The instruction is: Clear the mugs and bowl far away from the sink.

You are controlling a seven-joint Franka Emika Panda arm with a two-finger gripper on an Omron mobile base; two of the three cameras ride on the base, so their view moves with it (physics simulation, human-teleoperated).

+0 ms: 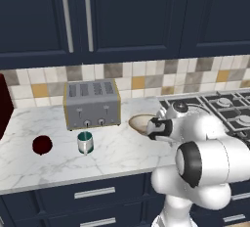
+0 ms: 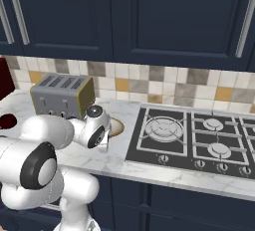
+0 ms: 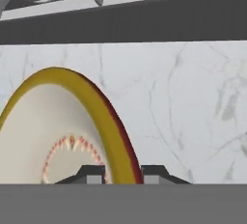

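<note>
The bowl (image 1: pixel 139 122) (image 2: pixel 117 125), cream inside with a tan rim, sits on the marble counter between the toaster and the stove. In the hand view my gripper (image 3: pixel 123 175) straddles the bowl (image 3: pixel 62 136) at its rim, one fingertip inside and one outside, and the rim fills the gap between them. The silvery mug (image 1: pixel 85 142) with a teal inside stands in front of the toaster. Further left on the counter stands the maroon mug (image 1: pixel 42 145) (image 2: pixel 7 121). The sink is out of view.
A grey toaster (image 1: pixel 92 104) (image 2: pixel 62 95) stands against the tiled wall. The black gas stove (image 1: pixel 219 106) (image 2: pixel 194 135) lies right of the bowl, with its grate close by in the hand view. A tall dark red object (image 1: pixel 4 103) stands at the far left.
</note>
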